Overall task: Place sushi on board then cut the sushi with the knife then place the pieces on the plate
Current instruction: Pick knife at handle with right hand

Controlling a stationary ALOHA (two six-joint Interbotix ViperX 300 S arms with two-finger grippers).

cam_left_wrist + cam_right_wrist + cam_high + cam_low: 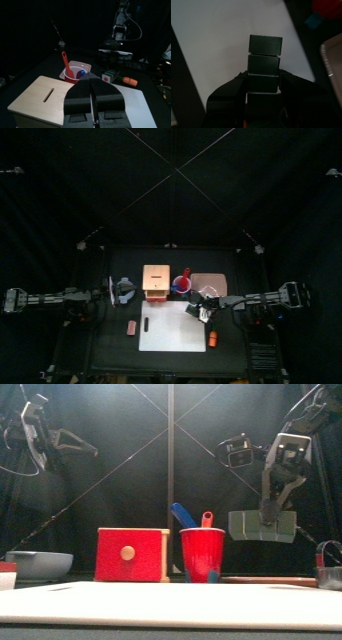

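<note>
The left gripper [93, 102], jaws together, is parked beside the wooden box [45, 95] at left. Right of centre, the sushi roll [264, 59] is clamped near its middle in the right gripper [263, 81], raised over the white board's [167, 333] upper right corner. Free blocks could be shed by a hard drop, or the roll landed off the board's edge. The gripped part is hidden by the jaws, so the blocks cannot be counted.

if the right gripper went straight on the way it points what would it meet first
Most likely the white cutting board: the right gripper points down at it, and the dark green toy sushi roll clamped in its jaws would touch first. Its height is unclear.
</note>
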